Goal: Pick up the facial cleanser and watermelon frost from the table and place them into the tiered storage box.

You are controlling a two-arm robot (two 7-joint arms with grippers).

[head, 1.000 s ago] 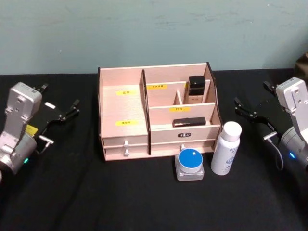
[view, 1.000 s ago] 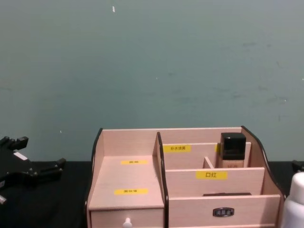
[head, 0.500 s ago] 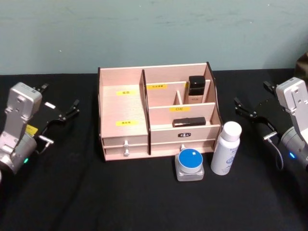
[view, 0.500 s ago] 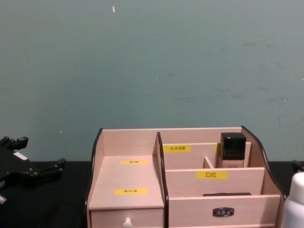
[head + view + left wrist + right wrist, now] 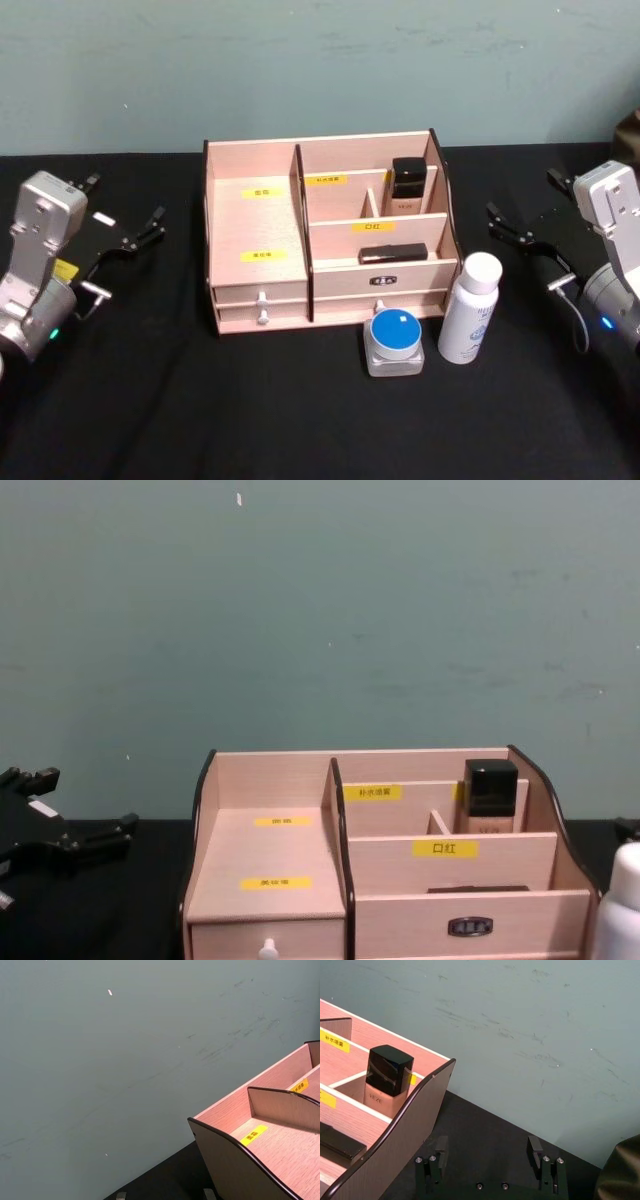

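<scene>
The tiered storage box (image 5: 255,225) stands mid-table, pale wood with yellow labels and three front drawers; its side wall also shows in the chest view (image 5: 265,855). A tall white bottle (image 5: 470,310) with a white cap stands at its front right corner, seen again at the chest view's edge (image 5: 620,905). A squat clear jar with a blue lid (image 5: 394,340) sits just left of that bottle. I cannot tell which is the facial cleanser and which the watermelon frost. My left gripper (image 5: 125,202) hangs open left of the box. My right gripper (image 5: 522,198) hangs open beyond the bottle, empty.
A black-capped beige bottle (image 5: 407,185) stands in a rear right compartment, and a flat black item (image 5: 393,254) lies in the tier below. Black cloth covers the table (image 5: 300,420); a teal wall rises behind. The right gripper's fingers (image 5: 535,1146) sit wide apart beside the box's curved side (image 5: 405,1120).
</scene>
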